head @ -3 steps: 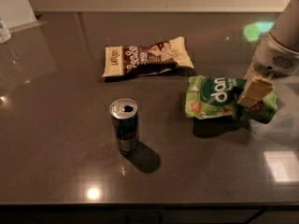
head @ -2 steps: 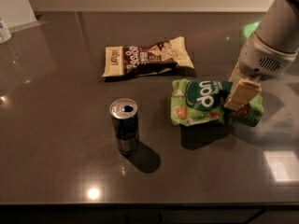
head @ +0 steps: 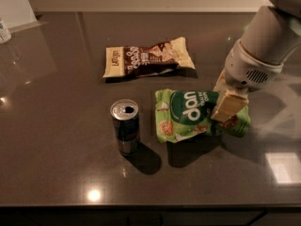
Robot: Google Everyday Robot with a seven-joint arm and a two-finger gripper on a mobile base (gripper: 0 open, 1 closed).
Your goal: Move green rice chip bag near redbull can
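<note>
The redbull can (head: 125, 126) stands upright on the dark surface (head: 56, 168), left of centre and toward the near edge, with its pull-tab hole showing. Beyond it, slightly to the right, lies a brown and cream snack bag (head: 148, 56). Just right of the can, not touching it, is the green rice chip bag (head: 188, 114). The hand (head: 228, 105), coming in from the far right, grips its right end.

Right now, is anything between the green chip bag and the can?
Nothing visible. Only a bare strip of counter separates the chip bag from the can. The brown snack bag lies farther back, out of the path. The hand grips the chip bag's right end.
</note>
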